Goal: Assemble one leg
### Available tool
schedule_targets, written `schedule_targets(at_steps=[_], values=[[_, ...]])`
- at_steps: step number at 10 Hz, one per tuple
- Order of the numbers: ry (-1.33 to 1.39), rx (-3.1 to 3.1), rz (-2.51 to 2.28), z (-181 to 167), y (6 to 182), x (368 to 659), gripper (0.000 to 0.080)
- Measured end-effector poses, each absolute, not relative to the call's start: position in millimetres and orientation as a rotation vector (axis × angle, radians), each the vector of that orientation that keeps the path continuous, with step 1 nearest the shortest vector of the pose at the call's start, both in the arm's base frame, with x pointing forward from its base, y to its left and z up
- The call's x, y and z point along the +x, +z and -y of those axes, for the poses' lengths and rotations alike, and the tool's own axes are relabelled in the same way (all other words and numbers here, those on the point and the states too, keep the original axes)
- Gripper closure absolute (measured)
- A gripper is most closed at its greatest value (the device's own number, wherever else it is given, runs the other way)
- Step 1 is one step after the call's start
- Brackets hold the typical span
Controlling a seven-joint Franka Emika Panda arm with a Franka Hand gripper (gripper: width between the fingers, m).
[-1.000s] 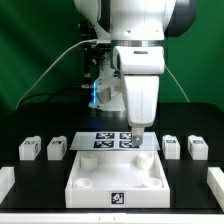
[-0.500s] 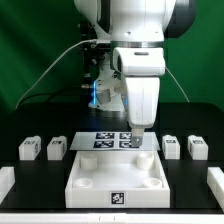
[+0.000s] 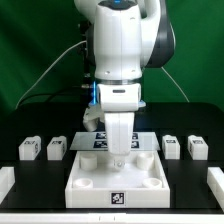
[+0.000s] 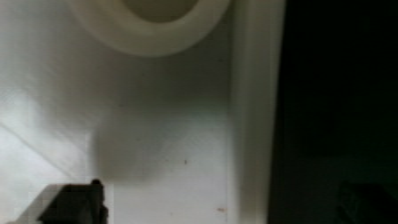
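Observation:
Four small white legs with tags lie on the black table: two at the exterior view's left [image 3: 29, 149] [image 3: 57, 147] and two at its right [image 3: 171, 145] [image 3: 197, 147]. My gripper [image 3: 120, 154] points straight down at the back rim of the wide white tray-like panel [image 3: 85, 172], far from every leg. In the wrist view the panel's white surface [image 4: 160, 120] and a round socket [image 4: 157, 14] fill the left part of the picture. Both dark fingertips show, and the gripper [image 4: 217, 206] stands wide open astride the rim, holding nothing.
The marker board [image 3: 92, 141] lies flat just behind the panel, partly hidden by my arm. White blocks stand at the table's front corners [image 3: 5, 180] [image 3: 216, 180]. Cables and a green curtain are behind.
My arm has swung toward the exterior view's left and turned, and the gripper has dropped from over the marker board to the panel's back rim. The legs have not moved.

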State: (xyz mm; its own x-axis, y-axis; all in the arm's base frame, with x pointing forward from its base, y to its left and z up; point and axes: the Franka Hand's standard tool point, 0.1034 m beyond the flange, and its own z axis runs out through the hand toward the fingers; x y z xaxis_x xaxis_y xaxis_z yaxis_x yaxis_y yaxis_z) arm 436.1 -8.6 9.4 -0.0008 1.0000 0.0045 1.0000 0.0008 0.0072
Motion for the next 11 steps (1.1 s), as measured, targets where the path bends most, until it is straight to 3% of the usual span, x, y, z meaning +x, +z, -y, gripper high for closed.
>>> schedule_targets(at_steps=[2, 5, 6, 7, 11], values=[[0.012, 2.220, -2.221, 8.6, 9.2, 436.0, 0.0150], [0.010, 2.221, -2.222, 8.7, 8.5, 435.3, 0.0543], [0.009, 2.221, -2.222, 8.6, 8.2, 435.1, 0.0543], [0.009, 2.222, -2.222, 8.7, 8.0, 435.0, 0.0721], [0.010, 2.222, -2.222, 8.7, 8.1, 435.1, 0.0742]])
